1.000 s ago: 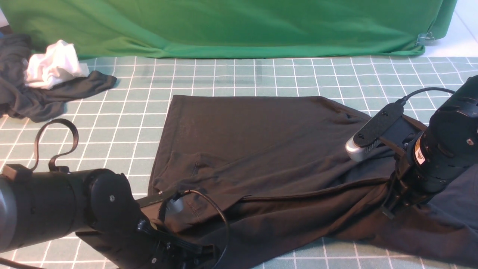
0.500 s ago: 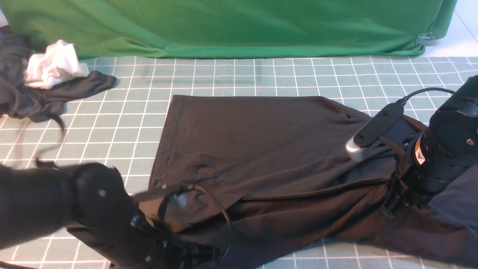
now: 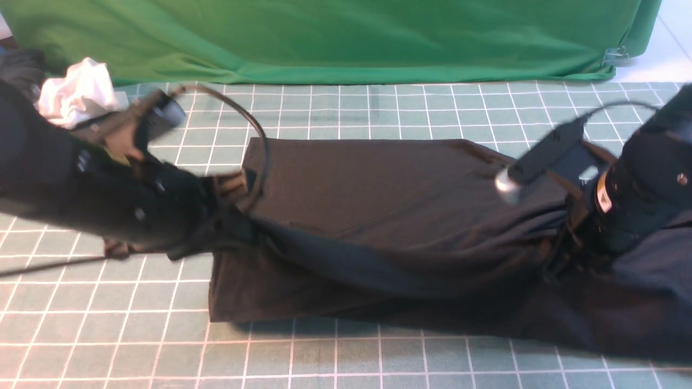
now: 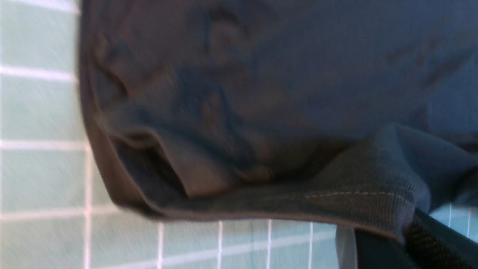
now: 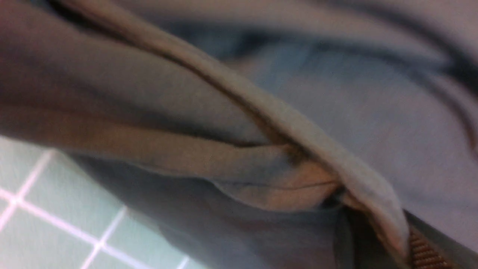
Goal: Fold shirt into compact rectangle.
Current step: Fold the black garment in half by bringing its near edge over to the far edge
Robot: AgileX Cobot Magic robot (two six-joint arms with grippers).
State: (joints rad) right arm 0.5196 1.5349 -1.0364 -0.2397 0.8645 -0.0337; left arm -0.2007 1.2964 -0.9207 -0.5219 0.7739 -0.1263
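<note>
— Where's your left end effector (image 3: 240,202)?
— Stretched in from the left, pinching a ribbed edge of the shirt (image 3: 378,189) above the counter (image 3: 162,335).
— And your right end effector (image 3: 559,262)?
— Angled down at the right, clamped on a fold; the shirt lies mid-counter

Shirt (image 3: 378,205) reads as soft, matt black knit cloth, no shine anywhere on it. Up close, its ribbed edge (image 4: 373,203) shows fine ridges and a pale line of stitching. Under it, the surface (image 3: 378,356) is flat, matt teal with printed white grid lines. Behind, the green backdrop (image 3: 324,38) is smooth draped cloth with a faint sheen. The white cloth (image 3: 75,94) looks thin and crumpled. The right arm (image 3: 643,200) has a hard black casing, slightly glossy.
</note>
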